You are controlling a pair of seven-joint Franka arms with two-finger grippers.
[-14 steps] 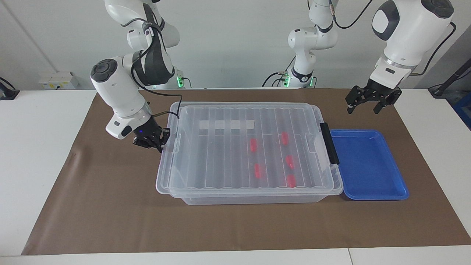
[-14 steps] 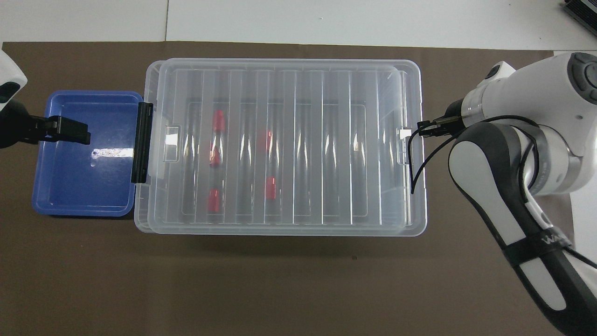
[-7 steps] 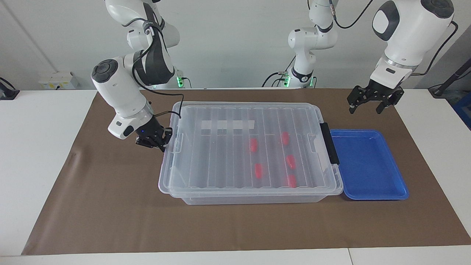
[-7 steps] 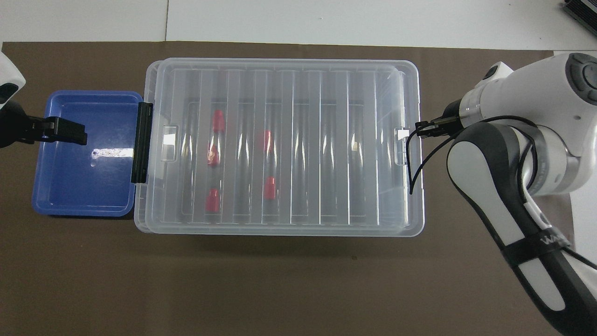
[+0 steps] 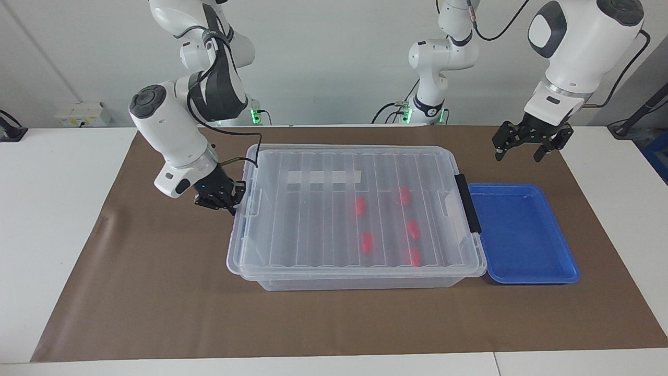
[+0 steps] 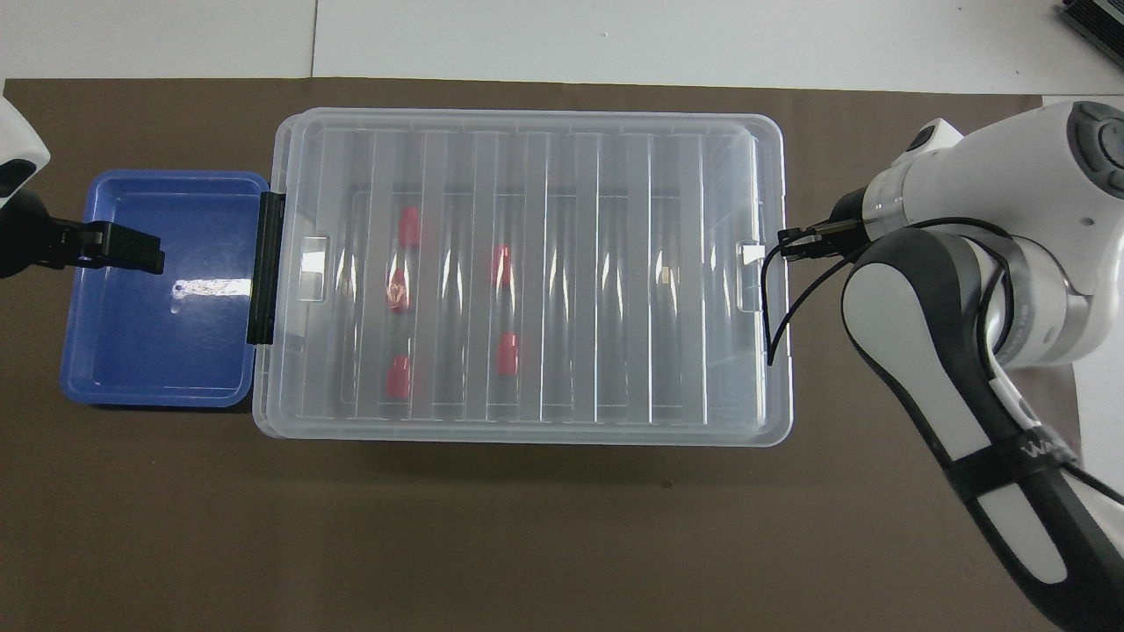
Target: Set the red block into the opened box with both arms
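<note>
lid (image 5: 355, 206) slid toward the left arm's end, pushed by the pressed-together right gripper (image 5: 222, 200) | left gripper (image 5: 527, 141) spread over blue tray | red block (image 5: 367, 242) – light, slick – pinch its sides

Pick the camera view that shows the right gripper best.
The facing view: the right gripper shows whole there, shut, at the lid's end edge. In the overhead view only its thin tip shows beside the lid, the arm covering the rest.
</note>
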